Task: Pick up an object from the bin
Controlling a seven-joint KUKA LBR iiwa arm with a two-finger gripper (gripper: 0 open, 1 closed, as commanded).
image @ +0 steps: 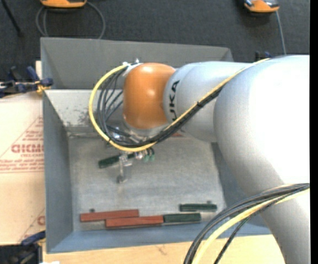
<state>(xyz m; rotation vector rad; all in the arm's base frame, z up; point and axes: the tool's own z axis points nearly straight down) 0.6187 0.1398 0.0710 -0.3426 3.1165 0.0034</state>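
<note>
One camera, set above the bin point(148, 51) and looking down, off vertical. Far wall, top of frame: broad inner face visible. Left wall: inner face visible too. Near wall, bottom of frame: narrow band of inner face only. So the lens sits toward the lower right side and faces up and left. Middling range: the bin takes the centre and left of frame, with a strip of dark floor point(164, 15) along the top edge. The arm point(258, 125) enters from the right and rises close to the lens, so it looks very large. It covers the right half and lower right corner, hiding much of the bin's right wall.
</note>
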